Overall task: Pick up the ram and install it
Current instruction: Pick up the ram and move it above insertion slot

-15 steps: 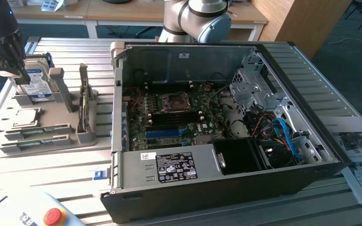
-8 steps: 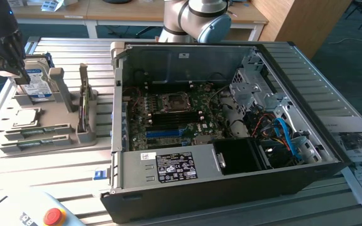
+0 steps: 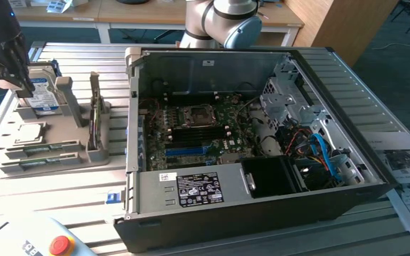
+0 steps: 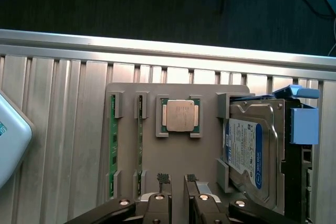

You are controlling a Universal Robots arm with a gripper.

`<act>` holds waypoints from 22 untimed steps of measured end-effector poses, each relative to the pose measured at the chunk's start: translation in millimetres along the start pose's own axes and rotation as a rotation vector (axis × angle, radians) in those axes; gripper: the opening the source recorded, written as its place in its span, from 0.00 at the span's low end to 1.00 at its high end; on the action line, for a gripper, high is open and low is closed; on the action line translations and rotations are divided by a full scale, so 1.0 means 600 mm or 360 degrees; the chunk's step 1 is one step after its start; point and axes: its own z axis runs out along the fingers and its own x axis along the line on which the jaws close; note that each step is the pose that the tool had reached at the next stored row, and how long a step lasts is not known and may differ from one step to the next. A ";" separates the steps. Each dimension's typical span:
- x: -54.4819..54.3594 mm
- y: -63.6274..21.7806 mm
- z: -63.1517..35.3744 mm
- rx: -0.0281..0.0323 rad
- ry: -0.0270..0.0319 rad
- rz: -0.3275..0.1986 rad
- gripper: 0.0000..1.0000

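The ram (image 4: 112, 145) stands on its long edge in the grey holder tray (image 4: 205, 95), so it reads as a thin, straight green strip, its two ends caught in small grey blocks; a second stick (image 4: 139, 148) of the same look stands parallel just beside it, between it and the processor chip (image 4: 179, 115). That chip is square, dull silver with a green border, lying flat in a shallow seat. Next along is the hard drive (image 4: 252, 150), a boxy metal body with a glossy blue-and-white label, propped between grey posts. The tray is matte, smooth plastic with rounded corners and rests on a table (image 4: 63, 108) of ribbed, brushed aluminium slats. The gripper (image 4: 178, 178) hangs over the tray's edge near the chip, apart from the ram; its two dark fingers (image 4: 164, 178), with ridged pads, are drawn near each other with a narrow gap and nothing between them. In the exterior view the open computer case (image 3: 262, 213), black sheet metal with a green motherboard (image 3: 190, 133) inside, lies to the exterior view's right of the tray
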 end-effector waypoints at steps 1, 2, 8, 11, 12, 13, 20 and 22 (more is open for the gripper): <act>0.000 0.000 0.000 0.00000 0.00001 0.0000 0.24; 0.000 0.000 0.000 0.00000 0.00001 0.0000 0.24; 0.000 0.000 0.000 0.00000 0.00001 0.0000 0.24; 0.000 0.000 0.000 0.00000 0.00001 0.0000 0.24; 0.000 0.000 0.000 0.00000 0.00001 0.0000 0.24; 0.000 0.000 0.000 0.00000 0.00000 0.0000 0.24; 0.008 0.001 0.000 -0.00001 0.00001 0.0000 0.24; 0.013 0.001 0.000 0.00001 0.00000 0.0000 0.24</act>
